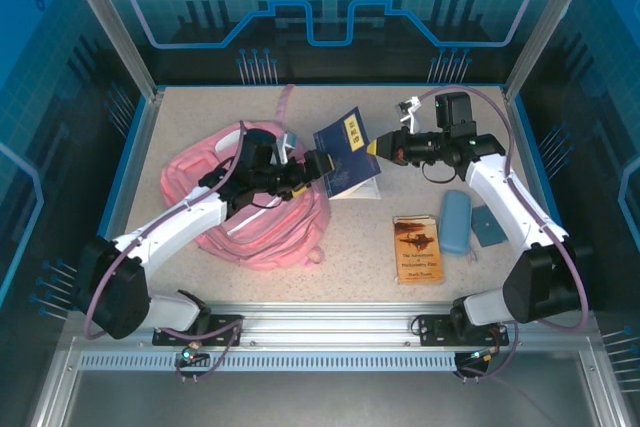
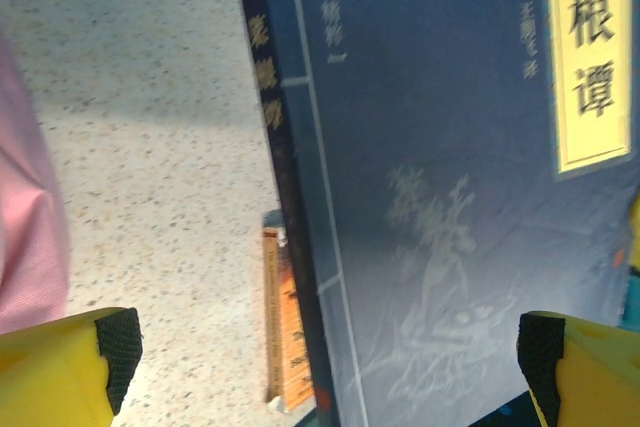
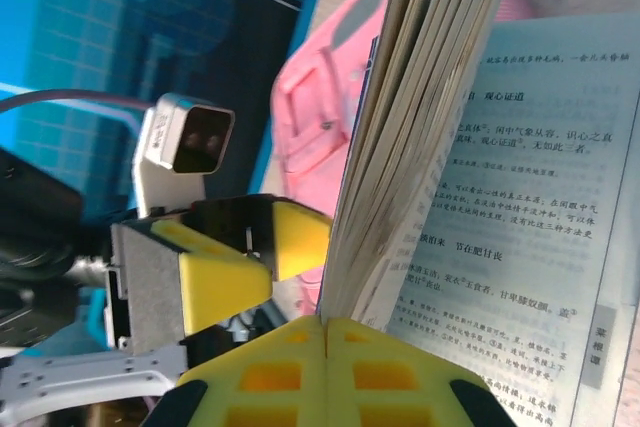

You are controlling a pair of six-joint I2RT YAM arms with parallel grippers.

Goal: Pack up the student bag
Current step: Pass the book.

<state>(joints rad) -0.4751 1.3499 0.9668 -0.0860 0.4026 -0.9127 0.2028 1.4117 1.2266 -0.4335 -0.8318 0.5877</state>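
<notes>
The student bag [image 1: 250,212] is a pink backpack lying flat on the left half of the table. It also shows in the left wrist view [image 2: 30,237] and the right wrist view [image 3: 320,107]. A dark blue book [image 1: 345,152] with a yellow title label hangs tilted above the table just right of the bag. My right gripper [image 1: 378,147] is shut on its edge, and the pages [image 3: 520,227] fan out from the closed jaws [image 3: 325,332]. My left gripper [image 1: 318,162] stands open at the book's left side. Its fingertips [image 2: 118,352] are wide apart and the cover [image 2: 450,197] lies between them untouched.
An orange-brown book [image 1: 417,247] lies flat near the front right, its spine [image 2: 283,327] visible past the blue cover. A light blue case [image 1: 456,222] and a grey-blue flat item [image 1: 490,224] lie beside the right arm. Blue walls ring the table.
</notes>
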